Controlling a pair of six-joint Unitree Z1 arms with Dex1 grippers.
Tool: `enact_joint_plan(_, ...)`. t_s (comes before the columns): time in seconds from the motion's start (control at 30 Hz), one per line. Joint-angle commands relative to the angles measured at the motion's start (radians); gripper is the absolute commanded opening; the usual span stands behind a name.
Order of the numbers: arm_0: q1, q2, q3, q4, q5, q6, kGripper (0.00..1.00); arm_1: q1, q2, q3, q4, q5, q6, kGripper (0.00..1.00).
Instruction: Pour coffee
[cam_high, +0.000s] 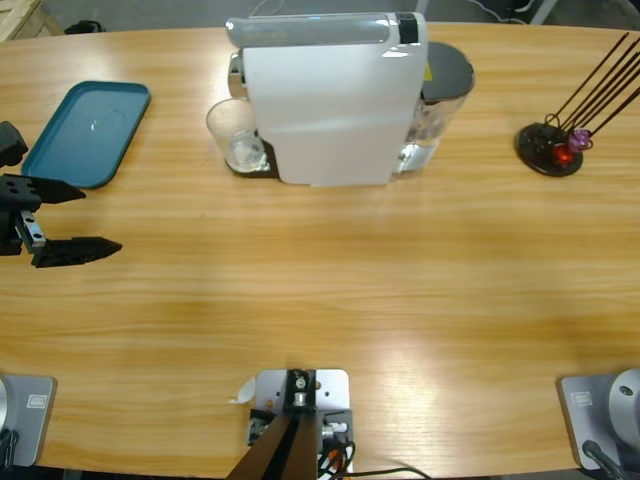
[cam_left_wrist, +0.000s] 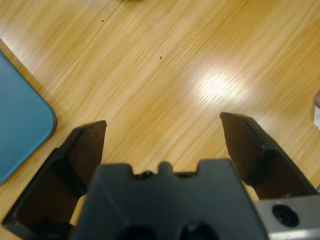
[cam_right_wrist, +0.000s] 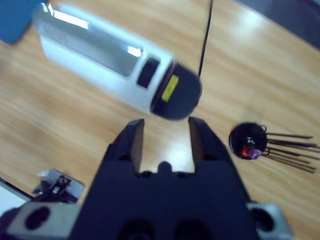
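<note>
A long wooden table (cam_high: 330, 290) is being seen from above, and its near half is being left bare. At the near left edge the left gripper (cam_high: 80, 220) is being held low over the wood, with its two black jaws spread wide apart and nothing between them. In the left wrist view, the same left gripper (cam_left_wrist: 162, 125) is being shown open over plain wood, with a corner of the blue tray (cam_left_wrist: 20, 125) lying just beside one jaw.

A little farther back on the left, the blue tray (cam_high: 85, 130) is being seen lying flat. Farther back, near the middle, the white coffee machine (cam_high: 330, 100) is being seen standing. A clear glass cup (cam_high: 232, 135) is being kept at its left side, right up against it. Coffee cannot be made out inside the cup. At the far right, well apart from the machine, a black capsule stand (cam_high: 550, 150) with thin dark rods is being seen, and small red and purple capsules are sitting on it.

The right gripper (cam_right_wrist: 165, 130) is being shown only in the right wrist view, high above the coffee machine (cam_right_wrist: 115, 65) and the capsule stand (cam_right_wrist: 250, 142). Its jaws are being held a little apart, gripping nothing.
</note>
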Motion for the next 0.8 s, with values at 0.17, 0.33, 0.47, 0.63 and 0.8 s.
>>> enact_joint_plan(0.17,-0.009,0.013,-0.004,-0.093,0.004,-0.001,1.000,0.030,-0.440,0.876,-0.468,0.071,-0.020,1.000)
enact_joint_plan(0.33,-0.009,-0.002,-0.059,-0.106,-0.019,-0.001,1.000,0.031,-0.478,1.014,-0.489,0.042,-0.020,1.000)
enact_joint_plan(0.47,-0.009,-0.007,-0.086,-0.111,-0.112,0.009,1.000,0.031,-0.474,1.069,-0.441,0.046,-0.015,1.000)
enact_joint_plan(0.63,-0.009,0.027,-0.090,-0.136,-0.127,0.034,1.000,0.031,-0.460,1.071,-0.444,0.051,-0.002,1.000)
enact_joint_plan(0.8,-0.009,0.039,-0.110,-0.136,-0.130,0.039,1.000,0.031,-0.390,1.054,-0.429,0.057,-0.011,1.000)
